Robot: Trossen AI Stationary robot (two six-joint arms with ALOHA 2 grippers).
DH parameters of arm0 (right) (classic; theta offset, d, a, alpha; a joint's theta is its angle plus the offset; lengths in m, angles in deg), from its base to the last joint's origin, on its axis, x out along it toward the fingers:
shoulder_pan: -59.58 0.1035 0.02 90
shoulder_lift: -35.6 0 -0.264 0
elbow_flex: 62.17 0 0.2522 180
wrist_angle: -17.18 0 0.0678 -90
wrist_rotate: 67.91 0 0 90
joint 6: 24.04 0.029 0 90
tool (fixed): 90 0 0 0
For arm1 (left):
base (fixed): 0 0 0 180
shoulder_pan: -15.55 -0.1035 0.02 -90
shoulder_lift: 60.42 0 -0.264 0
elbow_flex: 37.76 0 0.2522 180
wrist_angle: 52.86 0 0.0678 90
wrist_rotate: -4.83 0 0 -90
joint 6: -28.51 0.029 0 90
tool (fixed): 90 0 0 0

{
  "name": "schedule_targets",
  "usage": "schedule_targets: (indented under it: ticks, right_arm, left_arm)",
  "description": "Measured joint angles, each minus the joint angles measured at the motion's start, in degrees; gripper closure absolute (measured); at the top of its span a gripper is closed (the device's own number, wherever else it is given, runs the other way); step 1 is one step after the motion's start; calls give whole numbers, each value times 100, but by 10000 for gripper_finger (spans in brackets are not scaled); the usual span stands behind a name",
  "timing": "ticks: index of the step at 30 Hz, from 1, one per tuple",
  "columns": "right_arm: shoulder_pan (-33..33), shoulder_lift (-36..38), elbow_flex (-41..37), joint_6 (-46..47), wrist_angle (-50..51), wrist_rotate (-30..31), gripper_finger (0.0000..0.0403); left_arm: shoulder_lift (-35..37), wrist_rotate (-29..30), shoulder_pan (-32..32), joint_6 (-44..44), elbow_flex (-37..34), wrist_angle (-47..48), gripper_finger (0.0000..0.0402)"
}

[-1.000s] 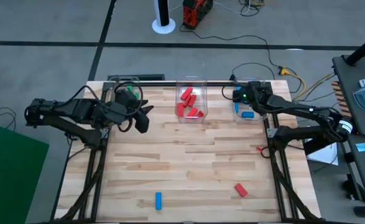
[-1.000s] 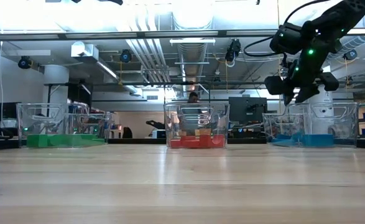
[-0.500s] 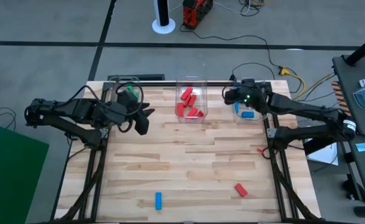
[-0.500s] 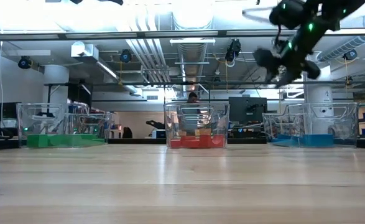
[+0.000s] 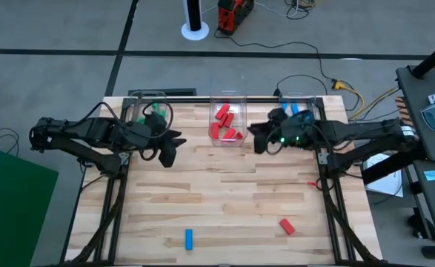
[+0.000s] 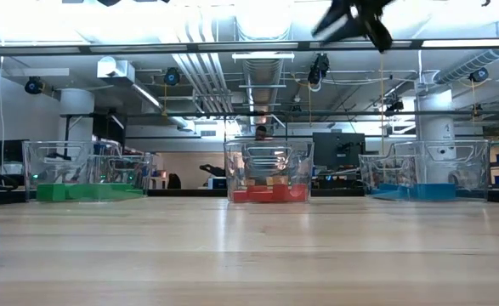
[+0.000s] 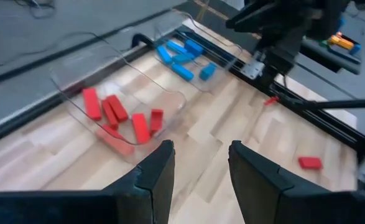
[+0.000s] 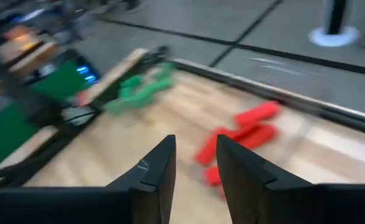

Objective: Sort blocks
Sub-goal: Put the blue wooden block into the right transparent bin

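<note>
A pale, plank-grained wooden table [image 5: 217, 185] carries three clear plastic bins along its far edge. The left bin [image 5: 144, 111] holds green rectangular bars [image 6: 79, 192], the middle bin [image 5: 227, 122] holds solid red bars [image 5: 222, 113], and the right bin [image 5: 295, 119], partly covered by the arm from overhead, holds blue bars [image 7: 181, 56]. The level view shows each colour lying along the bottom of its see-through bin.

Two blocks lie loose near the table's front edge: a single blue bar [image 5: 189, 238] left of centre and a single red bar [image 5: 287, 226] to the right, well apart from each other. In the level view only the end of the blue bar shows, cut off at the picture's edge; the red one does not appear there.

The right gripper [image 5: 256, 139] hangs above the table between the red bin and the blue bin, fingers spread with nothing between them, as its wrist camera shows; that picture is blurred. In the level view only its dark tips poke in at the top.

The left gripper [image 5: 170, 145] hovers just in front of the green bin, jaws apart and empty. Its wrist camera looks across the red and blue bins to the other arm.
</note>
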Motion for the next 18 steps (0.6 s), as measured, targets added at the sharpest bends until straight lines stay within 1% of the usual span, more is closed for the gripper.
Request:
schedule_targets:
  ticks: [5,9,13,18]
  right_arm:
    - [768,-498,684,239,191,-6,320]
    - [1269,-901,1100,679,678,-67,333]
    - [1634,-1239,1377,1142,1216,-566,342]
    - [1959,-1527,1613,1837,2298,-1292,354]
  left_arm:
    - [0,-528,7,-61,0,26,271]
    - [0,-904,60,-468,0,249,271]
    - [-2,-1116,281,-1304,2,481,271]
    - [-88,-1124,808,-2372,5,572,271]
